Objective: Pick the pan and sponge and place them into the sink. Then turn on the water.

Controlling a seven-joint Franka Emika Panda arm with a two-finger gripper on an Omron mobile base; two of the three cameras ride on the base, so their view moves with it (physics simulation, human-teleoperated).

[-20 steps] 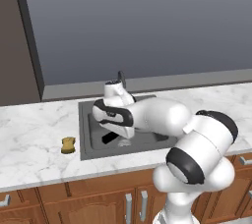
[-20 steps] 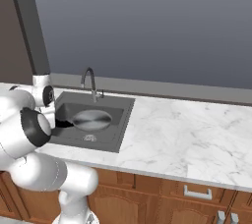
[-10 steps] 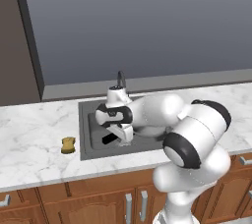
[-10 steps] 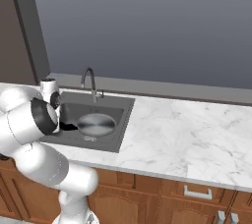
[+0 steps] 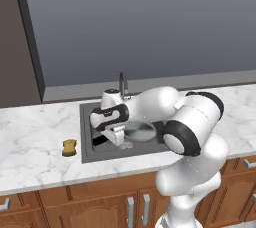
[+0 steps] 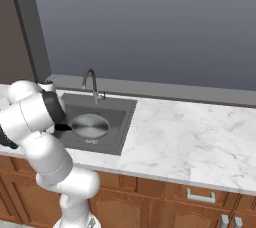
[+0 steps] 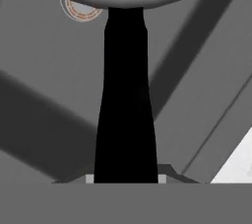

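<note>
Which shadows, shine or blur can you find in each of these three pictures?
Left base view: sharp, evenly lit, with a soft shadow beside the sponge. Right base view: the pan shows a pale sheen in the sink. Hand view: broad dark shadow bands cross the sink floor; the pan's handle is flat black.

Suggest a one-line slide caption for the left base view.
Robot gripper shut on the pan handle, holding it in the sink; sponge waits on the counter.

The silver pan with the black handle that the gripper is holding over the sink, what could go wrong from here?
1. The gripper clamps the straight black handle partway along, so the round silver-grey pan could tilt or twist in the grip.
2. Released unevenly, it might knock the dark grey sink's wall.
3. The small yellow sponge sits on the marble counter, not yet picked.
</note>
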